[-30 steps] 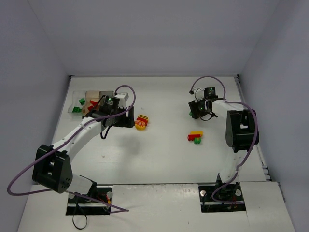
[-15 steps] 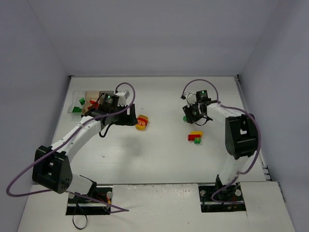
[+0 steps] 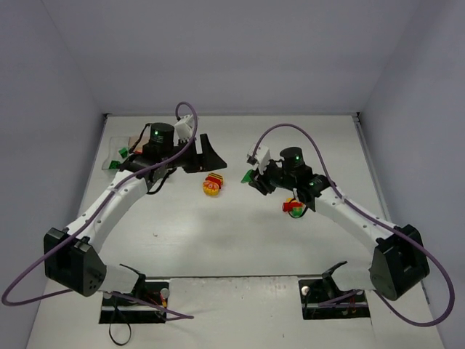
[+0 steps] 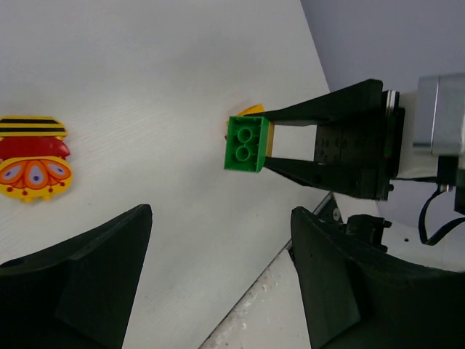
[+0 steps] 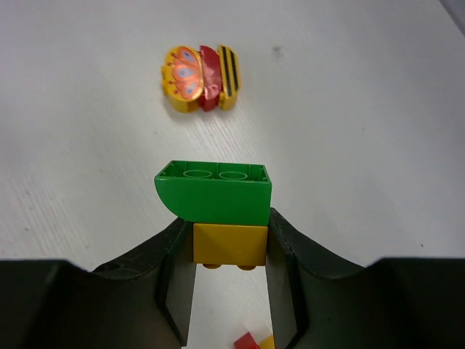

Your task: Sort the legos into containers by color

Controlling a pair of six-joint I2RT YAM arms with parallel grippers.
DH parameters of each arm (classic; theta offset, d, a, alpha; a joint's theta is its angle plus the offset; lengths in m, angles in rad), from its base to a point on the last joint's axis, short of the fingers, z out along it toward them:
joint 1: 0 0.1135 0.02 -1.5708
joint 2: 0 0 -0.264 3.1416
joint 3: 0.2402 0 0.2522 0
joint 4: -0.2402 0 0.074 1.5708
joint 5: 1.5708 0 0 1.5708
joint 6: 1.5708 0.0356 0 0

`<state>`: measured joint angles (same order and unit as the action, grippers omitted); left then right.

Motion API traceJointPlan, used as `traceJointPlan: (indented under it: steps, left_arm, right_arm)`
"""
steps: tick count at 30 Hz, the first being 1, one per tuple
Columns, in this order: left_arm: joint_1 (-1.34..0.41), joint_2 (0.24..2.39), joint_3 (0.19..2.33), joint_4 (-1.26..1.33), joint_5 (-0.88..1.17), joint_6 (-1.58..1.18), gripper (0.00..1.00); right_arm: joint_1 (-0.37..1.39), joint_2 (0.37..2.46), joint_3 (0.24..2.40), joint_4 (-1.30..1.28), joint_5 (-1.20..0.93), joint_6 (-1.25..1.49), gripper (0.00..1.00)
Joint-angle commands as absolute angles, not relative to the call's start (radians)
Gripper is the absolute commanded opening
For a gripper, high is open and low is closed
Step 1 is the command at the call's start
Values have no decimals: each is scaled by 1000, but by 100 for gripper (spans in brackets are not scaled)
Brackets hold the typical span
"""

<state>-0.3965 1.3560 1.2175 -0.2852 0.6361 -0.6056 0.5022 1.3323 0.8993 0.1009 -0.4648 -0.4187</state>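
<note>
**Right gripper** (image 5: 227, 231): closed on a brick pair (image 5: 215, 195), a green piece stuck to a yellow one. Its own wrist view shows the fingers pinching the yellow half, with the green half jutting past the tips. The top view gives only a green speck there.

**Mixed clump** (image 3: 294, 209): red, green and yellow, lying on the table (image 3: 240, 243) just beside the right forearm. The right wrist view catches only a red-and-yellow scrap of it at the bottom edge.

**Butterfly clump** (image 3: 212, 185): yellow and red, lying flat between the two grippers and touching neither. Its printed wing reads best in the wrist views.

**Left gripper** (image 3: 205, 155): jaws wide apart, holding nothing. Its wrist view looks across at the brick pair, which is well apart from its fingers.

**Room**: bare table on the near side of both clumps and out to the right edge.

**Containers** (image 3: 114, 161): far left by the wall, seen in the top view only and largely hidden by the left arm. Green pieces show inside. They sit well apart from the brick pair.
</note>
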Motion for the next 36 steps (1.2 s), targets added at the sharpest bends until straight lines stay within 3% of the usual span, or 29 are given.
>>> traceJointPlan:
  steps: [1, 15, 24, 27, 30, 31, 33, 36]
  left_arm:
    - [-423, 1364, 1282, -201, 716, -684, 70]
    - [-537, 1480, 1376, -305, 646, -631, 69]
    - [-578, 1557, 1405, -308, 658, -621, 59]
    - [-578, 1574, 1411, -304, 658, -626, 51]
    - [-580, 1580, 1413, -287, 666, -638, 35]
    - [-580, 1580, 1413, -285, 669, -643, 20]
    - [-581, 1577, 1413, -282, 667, -646, 3]
    - [-575, 1563, 1414, -294, 666, -646, 0]
  right_arm:
    - [549, 1270, 862, 235, -503, -390, 6]
    - [600, 1230, 888, 255, -514, -388, 7]
    - [601, 1218, 884, 256, -531, -383, 7]
    - [603, 1209, 877, 256, -532, -383, 7]
    - [601, 1201, 870, 255, -532, -383, 8]
    - [601, 1197, 864, 255, -532, -385, 8]
    - [601, 1195, 859, 255, -528, -387, 8]
    - [601, 1193, 839, 250, -514, -400, 8]
